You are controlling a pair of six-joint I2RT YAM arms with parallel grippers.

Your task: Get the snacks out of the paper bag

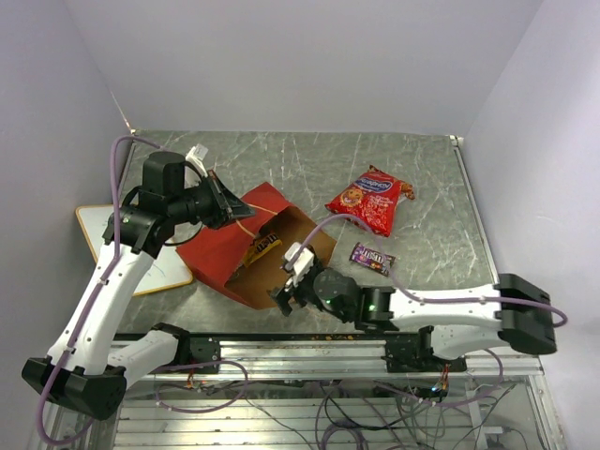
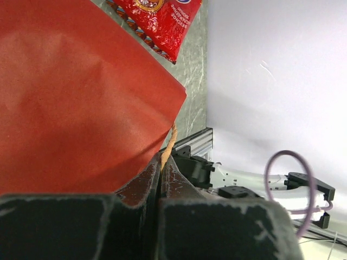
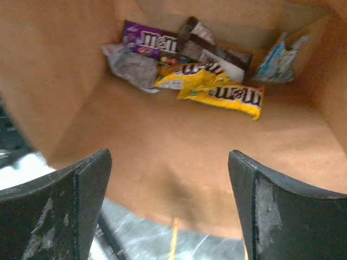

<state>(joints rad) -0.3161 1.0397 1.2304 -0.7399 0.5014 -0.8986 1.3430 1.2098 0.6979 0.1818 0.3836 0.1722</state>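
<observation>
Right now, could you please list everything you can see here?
paper bag: 1, red and brown, on its side on table, mouth open
chip bag: 1, red, right of paper bag
purple packets: 2, one near chip bag, one in bag
yellow packets: 2, in bag
brown packet: 1, in bag
pale blue packet: 1, in bag
whiteboard: 1, white, table's left
left gripper: 1, black, shut on paper bag
right gripper: 1, black, open at bag's mouth

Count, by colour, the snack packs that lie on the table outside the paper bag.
red chip bag: 1
purple candy packet: 1
Total outside the paper bag: 2
</observation>
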